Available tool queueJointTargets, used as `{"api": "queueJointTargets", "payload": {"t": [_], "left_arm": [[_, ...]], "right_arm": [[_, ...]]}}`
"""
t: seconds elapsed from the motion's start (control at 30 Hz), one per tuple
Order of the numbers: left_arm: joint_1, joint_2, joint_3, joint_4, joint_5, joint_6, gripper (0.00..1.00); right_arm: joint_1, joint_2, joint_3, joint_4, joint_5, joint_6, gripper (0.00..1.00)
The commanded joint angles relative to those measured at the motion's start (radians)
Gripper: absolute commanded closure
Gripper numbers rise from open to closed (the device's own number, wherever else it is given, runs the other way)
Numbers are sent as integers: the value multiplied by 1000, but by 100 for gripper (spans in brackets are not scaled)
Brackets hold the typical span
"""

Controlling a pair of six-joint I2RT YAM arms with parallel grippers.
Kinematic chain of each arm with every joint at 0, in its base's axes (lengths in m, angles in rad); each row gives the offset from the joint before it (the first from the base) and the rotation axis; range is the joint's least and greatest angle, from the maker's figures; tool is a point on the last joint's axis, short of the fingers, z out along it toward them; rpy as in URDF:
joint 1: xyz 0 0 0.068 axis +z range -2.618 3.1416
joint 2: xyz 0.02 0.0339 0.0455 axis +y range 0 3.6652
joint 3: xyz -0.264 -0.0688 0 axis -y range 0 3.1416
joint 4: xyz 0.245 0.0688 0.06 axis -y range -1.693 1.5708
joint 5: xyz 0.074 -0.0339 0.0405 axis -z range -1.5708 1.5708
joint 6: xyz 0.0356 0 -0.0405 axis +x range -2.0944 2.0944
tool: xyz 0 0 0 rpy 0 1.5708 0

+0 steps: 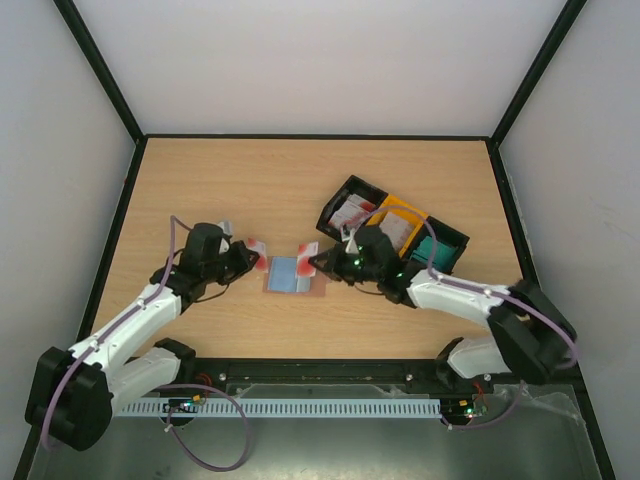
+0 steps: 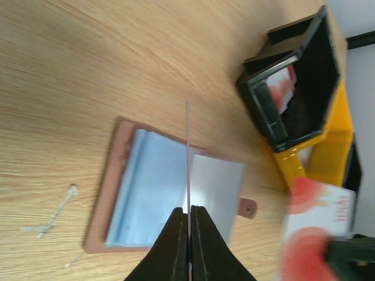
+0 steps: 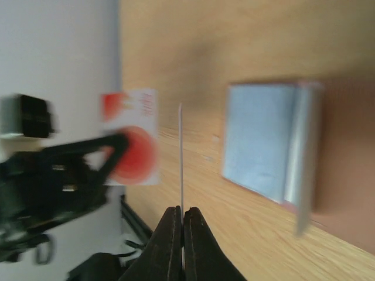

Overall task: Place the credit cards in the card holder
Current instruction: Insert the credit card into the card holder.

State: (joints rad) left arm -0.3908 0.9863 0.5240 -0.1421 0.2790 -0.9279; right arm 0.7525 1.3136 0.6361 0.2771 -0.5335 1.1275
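My left gripper (image 2: 188, 213) was pinched fully shut on a thin red-and-white plastic credit card (image 3: 132, 137), gripped at the middle of one long edge so that most of the card stood out free beyond the fingertips. My right gripper (image 3: 180, 213) was closed just as tightly on a second red-and-white card (image 2: 316, 216), taken the same way. Both cards hung above the wooden table (image 1: 200, 180), one on each side of the flat reddish-brown leather-like card holder (image 1: 293, 275). It lay open between my two tools, with its pale blue-grey pockets facing up. The black and yellow plastic trays (image 2: 328, 158) sat beyond my right arm with more cards in them.

I judged the cards to be very light, stiff enough to keep flat, and slick on both faces. A grip on the edge would leave the far edge free to enter a slot, but the card could pivot or slide between the pads if its tip caught. The holder looked soft and light, and I expected it to skid or fold under a push, so it would probably need pinning by its leather border.
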Motion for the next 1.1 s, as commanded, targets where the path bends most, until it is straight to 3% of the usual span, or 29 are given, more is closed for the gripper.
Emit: {"api": "queueJointTargets", "payload": {"t": [0.0, 0.37, 0.6, 0.83, 1.07], "left_arm": [[-5, 46, -10, -62, -28, 95, 97], [-11, 164, -51, -11, -50, 144, 97], [-11, 194, -35, -54, -47, 186, 97], [-14, 165, -14, -93, -89, 219, 97], [-14, 200, -16, -54, -46, 239, 97]], "right_arm": [[70, 123, -55, 192, 95, 113, 98], [84, 241, -133, 257, 176, 66, 98], [84, 253, -169, 424, 201, 14, 98], [93, 203, -123, 399, 195, -3, 98], [130, 319, 0, 360, 139, -24, 98]]}}
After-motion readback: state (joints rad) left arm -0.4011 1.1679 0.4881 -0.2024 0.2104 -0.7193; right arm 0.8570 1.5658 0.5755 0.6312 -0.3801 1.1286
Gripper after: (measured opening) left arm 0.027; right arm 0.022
